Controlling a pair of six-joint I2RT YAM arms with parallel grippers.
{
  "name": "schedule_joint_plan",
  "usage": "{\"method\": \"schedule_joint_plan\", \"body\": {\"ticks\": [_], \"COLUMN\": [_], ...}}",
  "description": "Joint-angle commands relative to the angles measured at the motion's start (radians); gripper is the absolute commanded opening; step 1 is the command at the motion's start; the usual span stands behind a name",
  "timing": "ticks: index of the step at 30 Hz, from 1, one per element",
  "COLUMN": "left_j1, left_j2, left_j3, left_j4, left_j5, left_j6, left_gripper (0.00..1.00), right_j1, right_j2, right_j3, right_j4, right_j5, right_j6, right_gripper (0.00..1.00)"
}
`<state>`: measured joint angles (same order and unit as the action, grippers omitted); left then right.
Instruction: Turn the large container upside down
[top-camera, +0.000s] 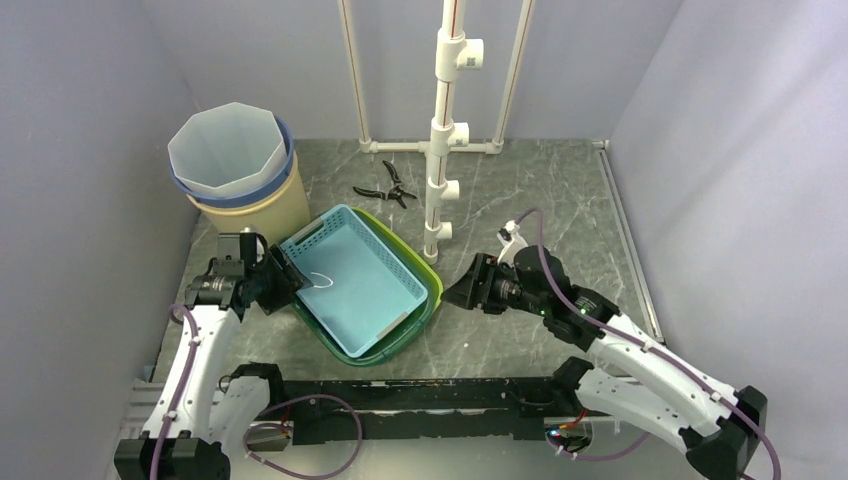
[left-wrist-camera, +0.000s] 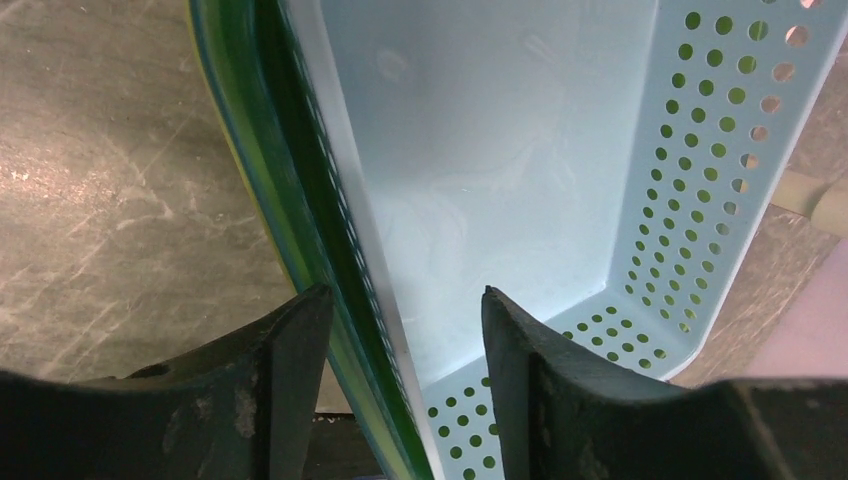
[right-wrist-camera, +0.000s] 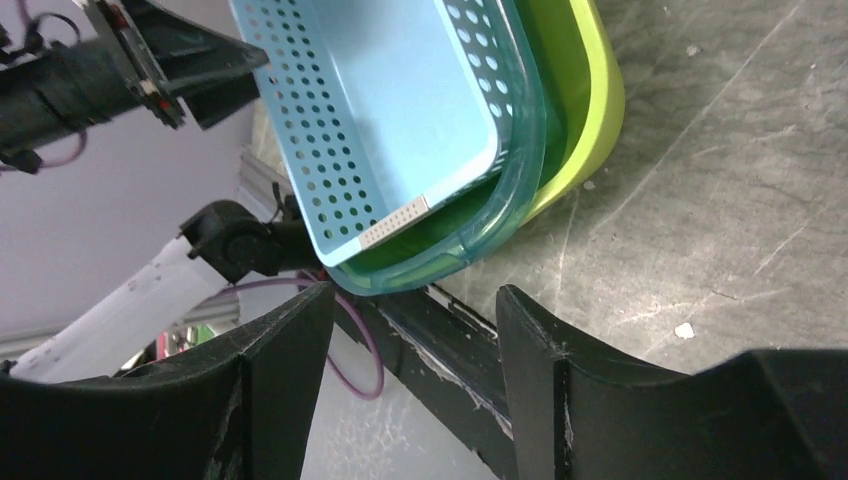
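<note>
Three containers sit nested and tilted at the table's middle: a light blue perforated basket (top-camera: 350, 280) (left-wrist-camera: 500, 150) (right-wrist-camera: 380, 90) inside a teal tub (top-camera: 372, 355) (right-wrist-camera: 480, 230), inside the larger lime green tub (top-camera: 428, 272) (right-wrist-camera: 585, 110). My left gripper (top-camera: 285, 275) (left-wrist-camera: 405, 295) is open, its jaws astride the stacked left walls (left-wrist-camera: 290, 200): one finger outside the green wall, the other inside the blue basket. My right gripper (top-camera: 452, 292) (right-wrist-camera: 415, 295) is open and empty, just right of the lime rim and apart from it.
Stacked buckets (top-camera: 235, 160) stand at the back left. Black pliers (top-camera: 390, 185) lie behind the tubs, beside a white pipe frame (top-camera: 440, 150). A black rail (top-camera: 430, 395) runs along the near edge. Grey walls close in both sides.
</note>
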<state>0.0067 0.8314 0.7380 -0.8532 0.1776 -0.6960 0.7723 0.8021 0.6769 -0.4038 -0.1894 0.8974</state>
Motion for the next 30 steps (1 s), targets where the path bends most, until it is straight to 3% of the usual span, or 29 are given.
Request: {"method": "schedule_joint_plan", "body": {"ticks": [1, 6, 11, 19, 26, 30], "left_j1": [-0.001, -0.002, -0.001, -0.001, -0.028, -0.03], "left_j2": [-0.011, -0.043, -0.042, -0.046, -0.063, -0.062], "left_j3": [-0.007, -0.037, -0.052, -0.046, -0.062, -0.059], "left_j4": [0.055, 0.092, 0.125, 0.123, 0.129, 0.129], "left_j5": [0.001, 0.015, 0.077, 0.09, 0.105, 0.104], "left_j6": [-0.021, -0.026, -0.013, -0.012, -0.024, -0.022], "left_gripper": [0.59, 0.41, 0.35, 0.21, 0.04, 0.03], "right_j1": [0.005, 0.005, 0.005, 0.007, 0.007, 0.01], "right_j2": [-0.055, -0.046, 0.006, 0.072, 0.132, 0.152], "right_j3": [-0.047, -0.087, -0.092, -0.078, -0.071, -0.066], "right_j4": [0.083, 0.144, 0.186, 0.299, 0.366, 0.363], "right_j5": [0.064, 0.036, 0.004, -0.05, -0.067, -0.09], "right_j6": [0.069, 0.084, 0.063, 0.103, 0.145, 0.156], "right_gripper": [0.64, 0.64, 0.64, 0.72, 0.73, 0.74]}}
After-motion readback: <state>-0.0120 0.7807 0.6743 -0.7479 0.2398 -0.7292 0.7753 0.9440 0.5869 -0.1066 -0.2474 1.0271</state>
